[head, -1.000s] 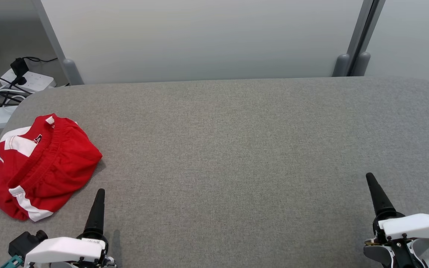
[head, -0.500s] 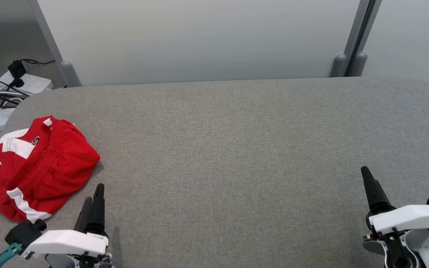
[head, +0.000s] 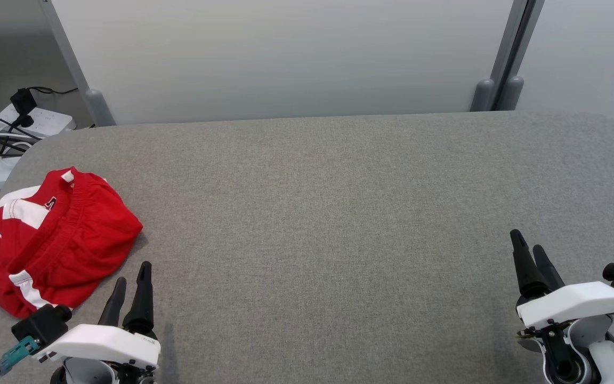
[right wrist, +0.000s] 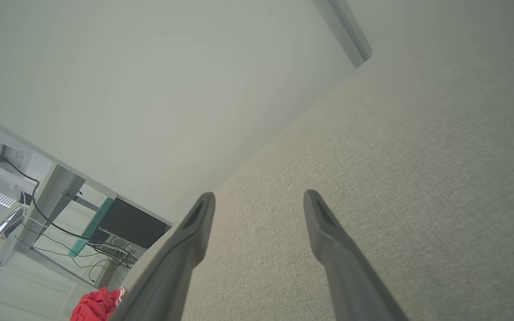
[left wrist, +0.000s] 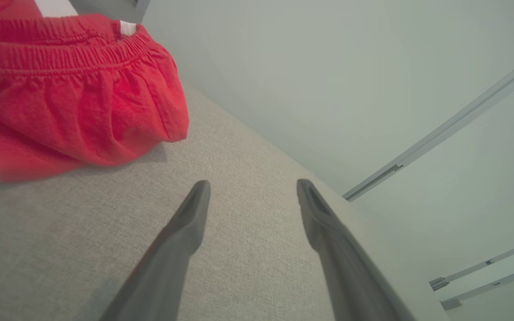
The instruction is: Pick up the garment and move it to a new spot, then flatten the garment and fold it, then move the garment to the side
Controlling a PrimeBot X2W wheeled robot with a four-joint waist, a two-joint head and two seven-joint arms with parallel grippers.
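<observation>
Garment (head: pixel 56 240): red fabric with white panels and a gathered elastic band. It lies crumpled in a heap at the left end of the grey fabric-covered table (head: pixel 339 213), close to the table's left edge.

Left gripper (head: pixel 132 272): positioned at the lower left, well above the table, with its fingers pointing away from the robot. It is just beside the near right edge of the garment and does not touch it. The jaws are spread, with nothing between them. In the left wrist view, the garment lies up and to the left of the fingertips, separated from them by bare table fabric.

Right gripper (head: pixel 526 240): positioned at the lower right, well apart from the garment, with its fingers pointing away from the robot and angled slightly left. The jaws are released and empty, with bare table fabric between them.

A power strip (head: pixel 40 118) with dark cables lies beyond the table's far left corner.
</observation>
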